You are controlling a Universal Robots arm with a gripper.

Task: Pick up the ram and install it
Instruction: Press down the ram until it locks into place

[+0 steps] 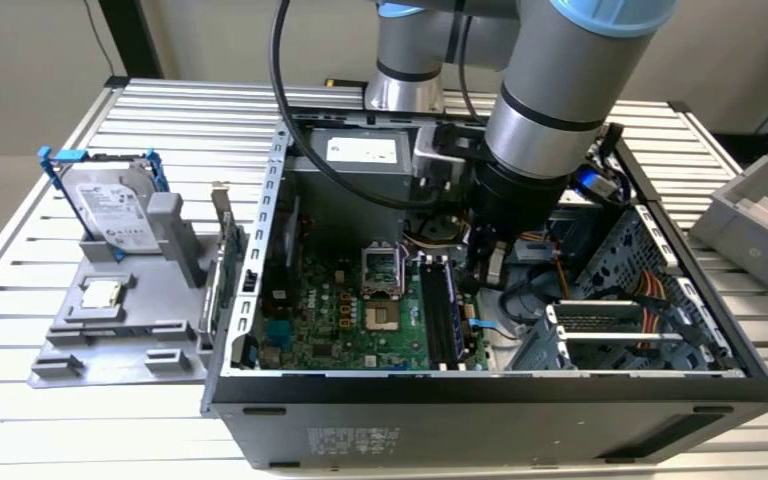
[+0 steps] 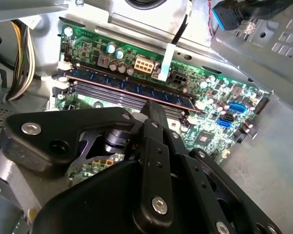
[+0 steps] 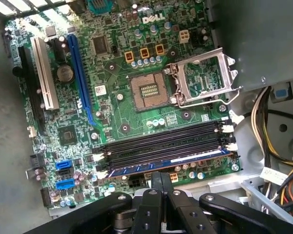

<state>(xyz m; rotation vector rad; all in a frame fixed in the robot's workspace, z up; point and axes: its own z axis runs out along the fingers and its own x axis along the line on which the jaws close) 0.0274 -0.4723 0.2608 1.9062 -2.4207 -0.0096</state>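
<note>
Reaching down into the open dark grey metal computer case (image 1: 491, 390), the grey robot arm (image 1: 564, 90) is holding its black pincer (image 3: 161, 183) just above the memory slots of the green motherboard (image 3: 122, 73). The fingers of the pincer are standing close together, almost touching, and nothing is between them. The long thin ram stick with the blue label (image 3: 171, 163) is sitting upright in the slot of the row that is nearest to the pincer, and the white latches (image 3: 100, 174) at its ends are showing beside it. In the second wrist view the same ram stick (image 2: 132, 87) is lying across the board just beyond the tip of the pincer (image 2: 154, 109). Whether the tip is touching the stick, I cannot tell. The other black slots (image 3: 161, 144) beside it are standing free, and the silver processor socket frame (image 3: 205, 78) is open. In the exterior view, the silver hard drive with blue brackets (image 1: 111, 205) is standing on a grey plastic holder (image 1: 117, 330), at the exterior view's left of the case, on the ribbed metal surface (image 1: 37, 420). A small square silver chip (image 1: 101, 293) is lying on the same holder.
</note>
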